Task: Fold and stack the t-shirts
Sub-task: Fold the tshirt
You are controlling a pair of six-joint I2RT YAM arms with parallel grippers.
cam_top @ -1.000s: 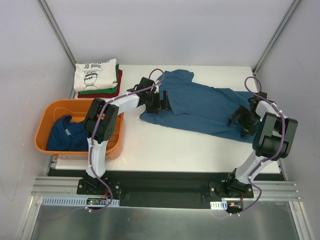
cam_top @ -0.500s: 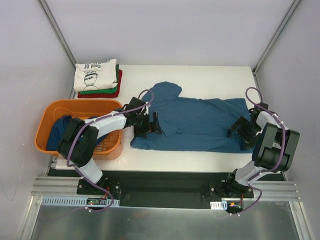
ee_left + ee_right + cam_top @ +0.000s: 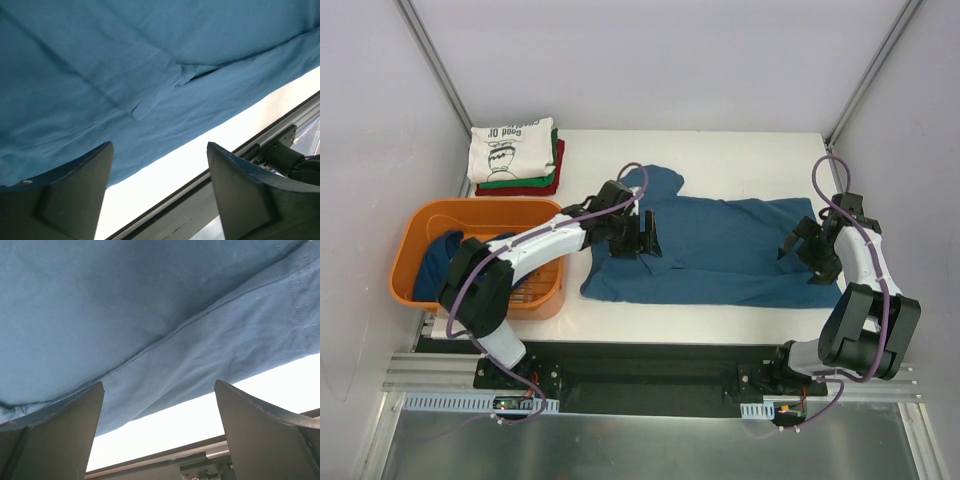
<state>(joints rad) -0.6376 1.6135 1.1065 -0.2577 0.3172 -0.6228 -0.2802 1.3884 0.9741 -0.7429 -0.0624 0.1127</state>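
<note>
**Both tools stand open over the blue shirt on the desk**

A plain dark blue short-sleeved cloth t-shirt [image 3: 730,250] lies spread on the white desk [image 3: 740,155], with its long side going from left to right. It is mostly flat, with some soft wrinkles. One sleeve [image 3: 658,182] points toward the far edge of the desk.

The left tool [image 3: 645,233] is over the left part of this shirt, just near that sleeve. In the left wrist view its two fingers are apart and nothing is between them [image 3: 159,146]. Below them are only blue cloth [image 3: 125,65] with a small fold and a strip of white desk [image 3: 165,170].

The right tool [image 3: 808,243] is over the right end of the shirt. Its fingers are also apart and hold nothing [image 3: 159,384]. Under them the right wrist view shows the cloth [image 3: 125,305] with a stitched hem, and then the desk [image 3: 200,415]. Whether the fingers touch the cloth, I cannot tell.

In the far left corner of the desk there is a stack of folded shirts: a cream shirt with a dark vase print [image 3: 510,148] on top, a green shirt [image 3: 510,182] under it, and a red shirt [image 3: 535,190] at the bottom. Beside the near left part of the desk stands an orange plastic tub [image 3: 480,205], and another dark blue shirt [image 3: 445,265] lies crumpled inside it.
</note>
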